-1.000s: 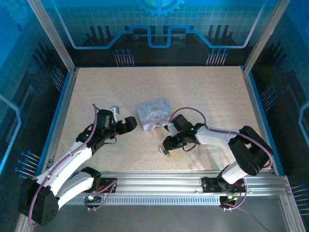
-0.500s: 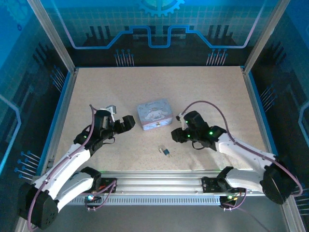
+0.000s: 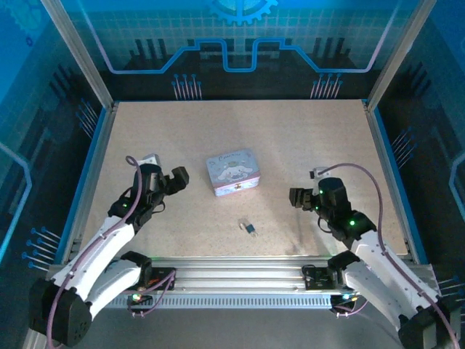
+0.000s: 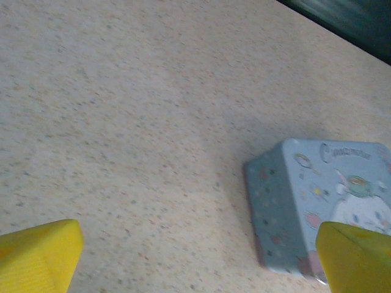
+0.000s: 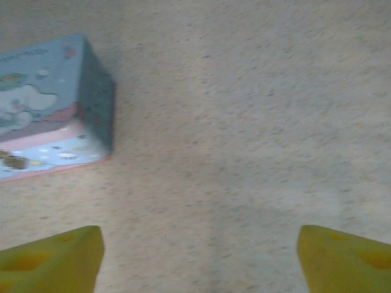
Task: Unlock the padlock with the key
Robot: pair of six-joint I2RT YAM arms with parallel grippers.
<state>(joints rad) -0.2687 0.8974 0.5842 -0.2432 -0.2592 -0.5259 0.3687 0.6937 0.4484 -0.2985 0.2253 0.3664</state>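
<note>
The left arm rises from its base in a bent line, the elbow low and the forearm angled toward the middle of the table (image 3: 305, 138). The left claw (image 3: 176, 178) points across at the lavender tin (image 3: 233, 172), which stands a little way off on that claw's right. Seen from the left wrist, the left claw (image 4: 195, 262) is spread wide with bare tabletop between its yellow fingers (image 4: 40, 256); the tin (image 4: 317, 207) sits ahead, close to the right-hand finger.

The right arm leans up and inward from its base, and the right claw (image 3: 296, 196) is aimed leftward. From the right wrist, the right claw (image 5: 198, 259) is likewise spread, nothing between its fingers (image 5: 55, 256), and the tin (image 5: 49, 110) lies ahead and off to the left (a small brassy clasp shows on its front face).

The padlock (image 3: 249, 227) lies loose on the table, between the two claws and nearer the arm bases than either. It is left of the right claw, well apart from both, and clear of the tin's near side
</note>
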